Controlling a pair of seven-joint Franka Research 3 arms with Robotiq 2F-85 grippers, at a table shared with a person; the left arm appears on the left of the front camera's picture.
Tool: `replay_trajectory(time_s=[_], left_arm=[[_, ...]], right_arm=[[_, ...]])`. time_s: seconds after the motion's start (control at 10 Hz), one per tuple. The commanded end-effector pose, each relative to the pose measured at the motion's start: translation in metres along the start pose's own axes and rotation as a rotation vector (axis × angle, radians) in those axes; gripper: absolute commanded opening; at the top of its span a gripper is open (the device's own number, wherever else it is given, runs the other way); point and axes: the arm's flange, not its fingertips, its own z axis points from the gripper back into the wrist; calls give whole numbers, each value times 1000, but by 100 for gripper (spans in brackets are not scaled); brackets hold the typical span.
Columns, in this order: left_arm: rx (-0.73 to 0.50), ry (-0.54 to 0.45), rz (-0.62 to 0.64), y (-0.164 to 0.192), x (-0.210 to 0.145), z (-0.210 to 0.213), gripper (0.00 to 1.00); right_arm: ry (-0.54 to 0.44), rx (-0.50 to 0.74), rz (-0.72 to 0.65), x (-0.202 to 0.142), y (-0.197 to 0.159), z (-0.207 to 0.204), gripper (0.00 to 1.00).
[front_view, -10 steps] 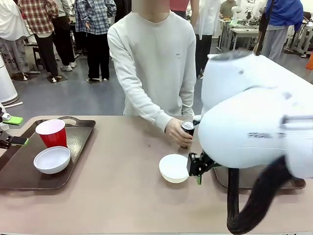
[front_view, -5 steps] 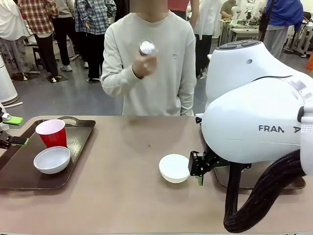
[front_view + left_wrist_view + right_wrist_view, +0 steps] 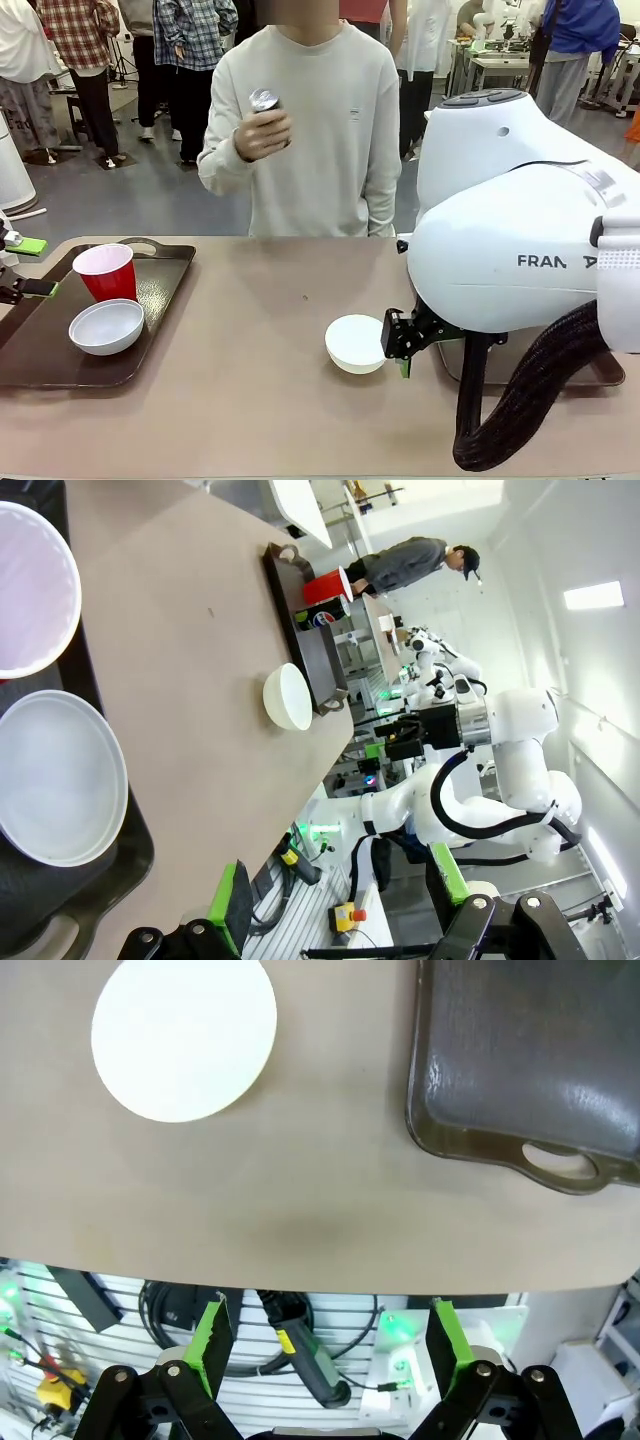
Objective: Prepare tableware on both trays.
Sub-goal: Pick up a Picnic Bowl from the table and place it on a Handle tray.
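Now that the person has lifted the drink can off the tabletop to chest height, the left tray lacks one. The left hand and right hand stand released, the latter beside the white bowl.

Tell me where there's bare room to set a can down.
Widest: table between left tray and loose white bowl. Right tray's near end is bare too. Crowded: left tray, holding red cup and second bowl.

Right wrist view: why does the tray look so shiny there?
Right wrist view: lights glare off the dark tray, on its bumpy surface near the handle. Left wrist view: the tilted picture is washed-out bright at its top right. Front view: evenly lit.
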Motion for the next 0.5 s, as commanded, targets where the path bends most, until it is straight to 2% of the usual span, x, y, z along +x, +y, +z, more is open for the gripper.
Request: replay_trajectory(time_s=[0.0,0.2,0.4], left_arm=[[-15,-14,-25,0,-1,0,92],[-15,-14,-25,0,-1,0,92],[-15,-14,-25,0,-1,0,92]], right_arm=[[-34,90,-35,12,-9,-13,100],[-68,184,-62,54,-7,-19,100],[-34,253,-74,95,-5,-43,100]])
